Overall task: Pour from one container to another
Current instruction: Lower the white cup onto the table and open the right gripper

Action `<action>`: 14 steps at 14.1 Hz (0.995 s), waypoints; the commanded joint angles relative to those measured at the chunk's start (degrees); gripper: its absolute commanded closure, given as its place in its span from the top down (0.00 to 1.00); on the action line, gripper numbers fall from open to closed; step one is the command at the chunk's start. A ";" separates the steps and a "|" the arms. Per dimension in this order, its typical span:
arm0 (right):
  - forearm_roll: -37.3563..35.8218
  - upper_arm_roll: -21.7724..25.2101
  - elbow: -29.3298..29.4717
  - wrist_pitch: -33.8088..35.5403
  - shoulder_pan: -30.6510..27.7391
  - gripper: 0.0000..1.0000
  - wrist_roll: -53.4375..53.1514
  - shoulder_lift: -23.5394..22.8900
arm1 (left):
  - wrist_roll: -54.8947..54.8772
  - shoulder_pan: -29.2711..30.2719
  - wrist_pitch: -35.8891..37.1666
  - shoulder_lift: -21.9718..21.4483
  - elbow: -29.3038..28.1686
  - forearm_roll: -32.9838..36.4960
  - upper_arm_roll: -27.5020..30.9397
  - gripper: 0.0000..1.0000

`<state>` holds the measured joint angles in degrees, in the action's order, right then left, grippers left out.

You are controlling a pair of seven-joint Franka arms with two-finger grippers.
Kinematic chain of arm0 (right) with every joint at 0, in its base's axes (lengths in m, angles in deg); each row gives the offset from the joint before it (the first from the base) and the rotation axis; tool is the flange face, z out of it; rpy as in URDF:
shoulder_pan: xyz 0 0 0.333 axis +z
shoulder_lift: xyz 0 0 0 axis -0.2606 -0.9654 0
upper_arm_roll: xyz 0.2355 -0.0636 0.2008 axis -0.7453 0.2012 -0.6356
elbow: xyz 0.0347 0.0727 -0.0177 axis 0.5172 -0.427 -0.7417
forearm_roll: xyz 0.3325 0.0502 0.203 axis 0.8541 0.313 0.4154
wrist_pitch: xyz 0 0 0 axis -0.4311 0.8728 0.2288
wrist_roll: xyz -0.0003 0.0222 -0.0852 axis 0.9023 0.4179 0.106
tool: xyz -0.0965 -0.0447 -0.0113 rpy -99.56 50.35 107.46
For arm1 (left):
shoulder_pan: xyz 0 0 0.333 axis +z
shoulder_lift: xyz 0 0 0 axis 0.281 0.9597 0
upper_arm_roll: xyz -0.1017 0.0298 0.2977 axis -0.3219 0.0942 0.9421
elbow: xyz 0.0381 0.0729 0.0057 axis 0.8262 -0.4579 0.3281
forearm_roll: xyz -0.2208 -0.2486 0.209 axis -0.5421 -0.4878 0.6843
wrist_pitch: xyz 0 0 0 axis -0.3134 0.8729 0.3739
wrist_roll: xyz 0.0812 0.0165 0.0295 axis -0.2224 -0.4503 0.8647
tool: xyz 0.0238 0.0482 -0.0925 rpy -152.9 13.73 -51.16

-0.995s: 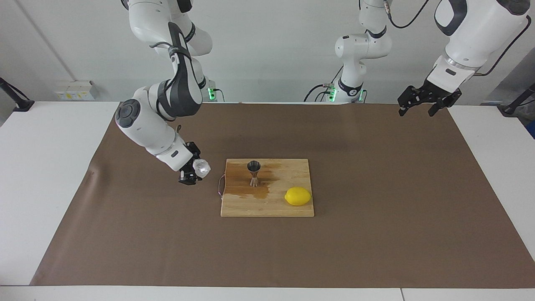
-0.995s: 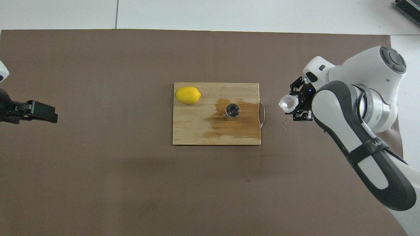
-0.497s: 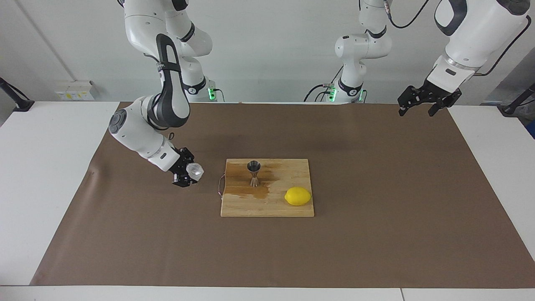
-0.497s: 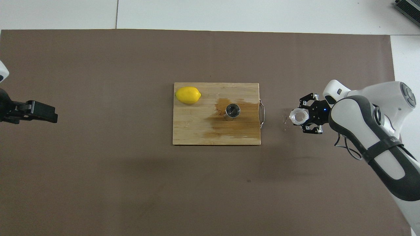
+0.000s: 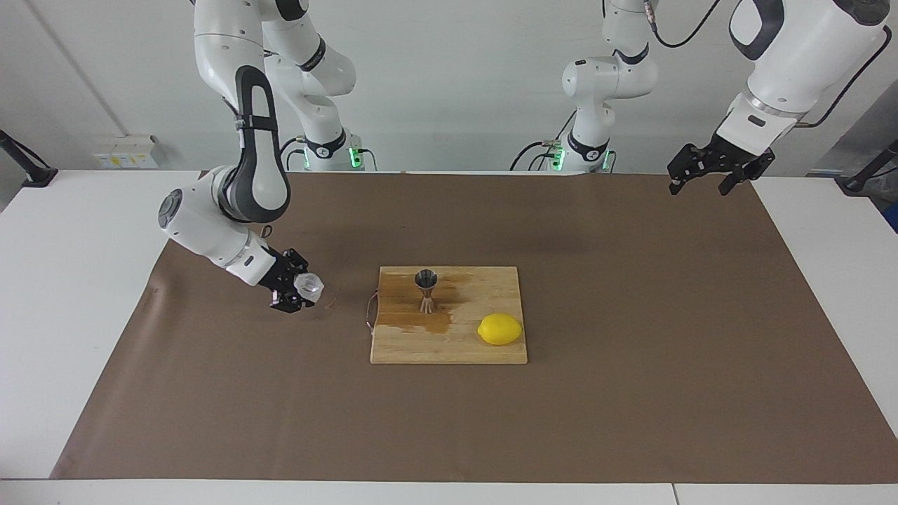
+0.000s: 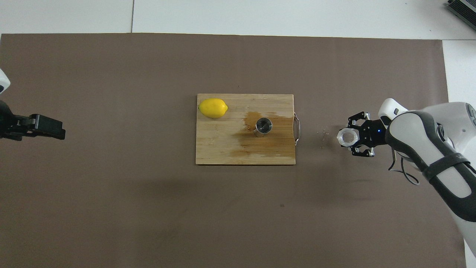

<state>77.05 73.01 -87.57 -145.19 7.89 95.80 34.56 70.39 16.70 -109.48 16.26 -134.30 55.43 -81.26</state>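
Observation:
My right gripper [image 5: 300,290] is opening around the small clear glass cup [image 5: 309,283], low over the brown mat, beside the cutting board toward the right arm's end of the table. In the overhead view the cup [image 6: 347,137] shows a round open mouth between the right gripper's [image 6: 353,138] fingers. The steel jigger [image 5: 426,287] stands upright on the wooden cutting board [image 5: 449,347], on a dark wet patch; it also shows in the overhead view [image 6: 263,125]. My left gripper [image 5: 708,180] is open, empty and waits high over the mat's edge.
A yellow lemon [image 5: 500,329] lies on the board at the corner toward the left arm's end, farther from the robots than the jigger. The board has a wire handle [image 6: 297,128] on the edge facing the cup. Small drops [image 6: 324,134] mark the mat between them.
My right gripper has carried the cup away from the board toward the right arm's end and lower, and the cup has turned more upright. The left arm has not moved.

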 commanded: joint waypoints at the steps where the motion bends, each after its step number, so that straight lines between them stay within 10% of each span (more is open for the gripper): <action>1: 0.55 -0.43 1.14 1.72 0.27 1.00 -2.64 1.29 | -0.93 0.49 0.58 -0.53 -0.16 -0.74 -0.03 1.00; 14: -34.16 -0.79 3.26 6.73 8.88 1.00 -71.34 9.12 | -0.93 0.49 0.58 -0.53 -0.16 -0.74 -0.03 1.00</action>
<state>46.94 72.38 -84.27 -139.78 16.32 33.77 43.45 70.39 16.70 -109.47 16.26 -134.30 55.43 -81.26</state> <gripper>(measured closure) 0.000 0.000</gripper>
